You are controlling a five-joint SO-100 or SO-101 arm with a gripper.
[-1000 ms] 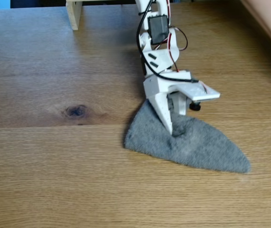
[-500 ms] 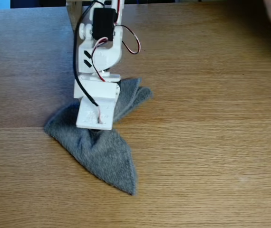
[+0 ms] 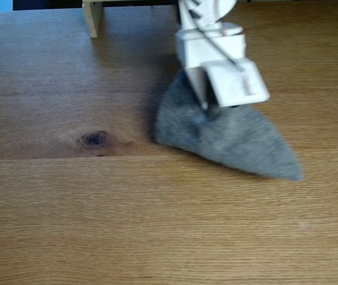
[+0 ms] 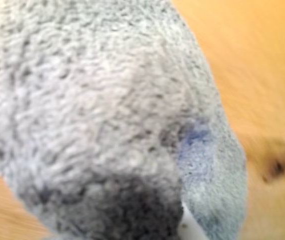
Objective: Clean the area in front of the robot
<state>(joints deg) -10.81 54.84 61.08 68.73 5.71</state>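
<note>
Fixed view: the grey cloth (image 3: 228,138) lies flat on the oak tabletop (image 3: 157,225), right of the dark knot (image 3: 94,139). Its long axis runs from upper left to lower right, tapering to a tip at lower right. The robot's gripper (image 3: 207,105) presses its upper left part; whether the fingers are parted cannot be told. Wrist view: cloth (image 4: 97,115) fills most of the frame, blurred.
</note>
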